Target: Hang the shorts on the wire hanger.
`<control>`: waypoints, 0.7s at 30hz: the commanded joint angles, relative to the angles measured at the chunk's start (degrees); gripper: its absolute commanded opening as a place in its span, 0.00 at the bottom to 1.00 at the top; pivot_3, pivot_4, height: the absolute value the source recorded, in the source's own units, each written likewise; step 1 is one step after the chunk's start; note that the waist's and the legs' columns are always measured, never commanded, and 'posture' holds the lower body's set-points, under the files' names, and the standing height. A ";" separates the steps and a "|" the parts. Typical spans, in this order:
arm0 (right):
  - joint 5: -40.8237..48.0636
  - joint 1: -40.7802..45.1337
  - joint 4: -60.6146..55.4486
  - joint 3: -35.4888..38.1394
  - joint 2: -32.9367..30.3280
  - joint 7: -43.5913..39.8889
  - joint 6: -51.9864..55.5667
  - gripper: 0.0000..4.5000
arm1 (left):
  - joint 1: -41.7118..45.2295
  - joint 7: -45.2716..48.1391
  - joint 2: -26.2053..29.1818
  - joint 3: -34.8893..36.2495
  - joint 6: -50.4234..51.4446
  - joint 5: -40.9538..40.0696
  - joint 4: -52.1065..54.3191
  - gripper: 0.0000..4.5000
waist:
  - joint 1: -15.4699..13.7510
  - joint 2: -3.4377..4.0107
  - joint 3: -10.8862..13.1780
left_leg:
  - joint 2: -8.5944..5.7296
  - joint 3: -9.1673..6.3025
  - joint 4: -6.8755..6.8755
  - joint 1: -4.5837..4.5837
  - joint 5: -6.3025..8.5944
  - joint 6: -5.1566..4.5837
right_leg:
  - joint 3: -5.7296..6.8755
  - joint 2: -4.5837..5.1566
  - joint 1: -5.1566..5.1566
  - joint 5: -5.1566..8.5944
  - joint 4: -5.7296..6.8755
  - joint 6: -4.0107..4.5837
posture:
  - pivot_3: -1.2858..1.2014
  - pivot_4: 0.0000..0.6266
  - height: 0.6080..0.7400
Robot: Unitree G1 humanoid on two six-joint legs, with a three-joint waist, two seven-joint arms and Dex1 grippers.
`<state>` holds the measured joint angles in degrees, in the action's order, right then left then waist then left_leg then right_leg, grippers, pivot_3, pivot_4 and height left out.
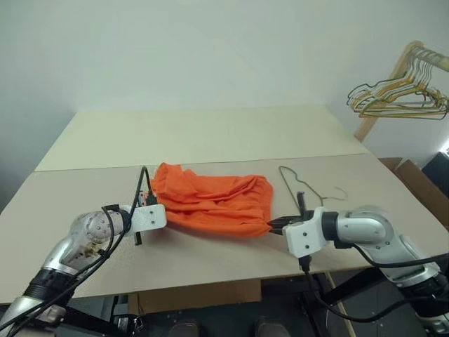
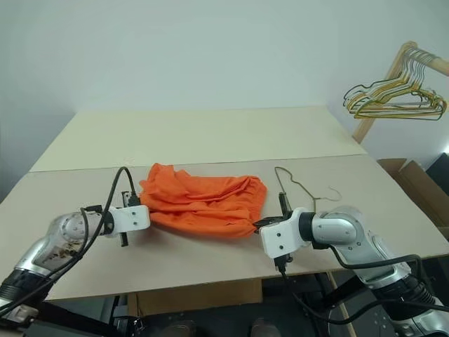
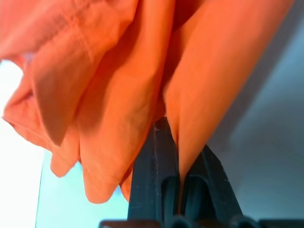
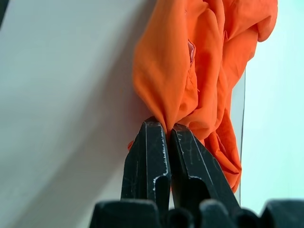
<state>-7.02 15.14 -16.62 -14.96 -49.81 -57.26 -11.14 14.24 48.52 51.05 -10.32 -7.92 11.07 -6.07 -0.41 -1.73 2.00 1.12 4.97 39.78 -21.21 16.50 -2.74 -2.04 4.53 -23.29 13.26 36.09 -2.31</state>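
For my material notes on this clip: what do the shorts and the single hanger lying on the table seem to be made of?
The shorts: thin, soft woven fabric, matte bright orange; it bunches into loose folds and creases.
The wire hanger: one strand of thin bent wire, probably metal, dark greenish in finish; too slim to tell whether it is coated.

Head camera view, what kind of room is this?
Probably a lab or workshop test area: a plain board table against a bare wall, a wooden rack of spare hangers, and cardboard boxes on the floor.
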 commanded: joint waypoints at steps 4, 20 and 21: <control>12.79 -2.15 -6.78 4.26 -5.31 -9.17 4.96 0.00 | -8.27 18.03 13.48 10.29 -5.20 -16.28 8.87 0.00 | 0.49 0.03 0.02 | 0.12 0.05 -0.03 -0.05 0.03 -0.02 | 0.00 0.03 -0.12 0.03 0.03 0.05 | 0.53 0.00 1.00; -1.37 53.13 54.47 4.19 24.65 29.34 10.08 0.00 | 51.99 -12.72 -10.09 5.08 -0.40 -2.43 -35.82 0.00 | -0.22 -0.03 0.02 | -0.28 0.30 -0.02 -0.20 -0.60 0.47 | 0.16 -0.18 -0.13 -0.51 0.00 -0.01 | 0.54 0.00 1.00; -2.72 58.51 62.78 4.62 26.68 35.48 8.81 0.00 | 58.35 -19.40 -11.98 3.93 -1.35 0.52 -43.78 0.00 | -0.22 -0.03 0.01 | -0.28 0.30 -0.04 -0.42 -0.76 0.74 | 0.18 -0.20 -0.30 -0.50 0.01 -0.02 | 0.54 0.00 1.00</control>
<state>-7.20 68.74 36.37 -12.08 -24.24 -31.40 -0.13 66.72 38.72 39.98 -5.53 -7.09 6.99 -40.56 -0.64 -1.76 2.01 0.81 5.25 39.71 -21.96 15.69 -1.92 -1.85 4.34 -23.91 12.75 36.17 -2.32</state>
